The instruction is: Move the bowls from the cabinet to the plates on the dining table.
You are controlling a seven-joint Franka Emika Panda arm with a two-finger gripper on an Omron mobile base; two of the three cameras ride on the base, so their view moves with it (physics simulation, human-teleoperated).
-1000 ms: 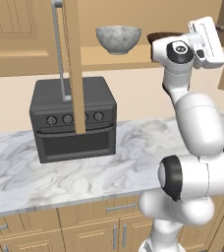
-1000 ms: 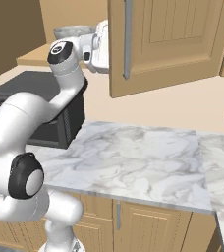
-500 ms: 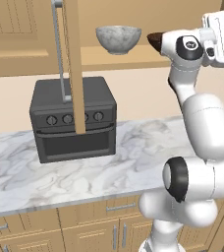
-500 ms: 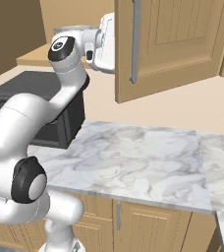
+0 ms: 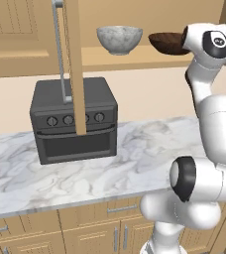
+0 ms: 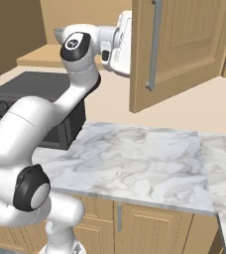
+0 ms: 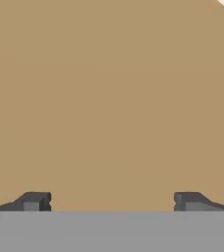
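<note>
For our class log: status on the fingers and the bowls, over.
Fingers open, empty, facing tan wood. Marbled bowl and wooden bowl on cabinet shelf. Open door beside hand.

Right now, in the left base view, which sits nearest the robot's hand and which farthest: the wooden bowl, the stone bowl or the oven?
1. Wooden bowl, on the cabinet shelf beside the hand.
2. Stone bowl, same shelf, further left.
3. Oven, down on the counter, far left.

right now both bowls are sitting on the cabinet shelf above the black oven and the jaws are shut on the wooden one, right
Not quite. Both bowls are on the cabinet shelf above the black oven, but the jaws are not shut on the wooden bowl. The hand view shows the gripper wide open with nothing between its fingertips; the left base view shows the marbled bowl and the wooden one resting free.
</note>
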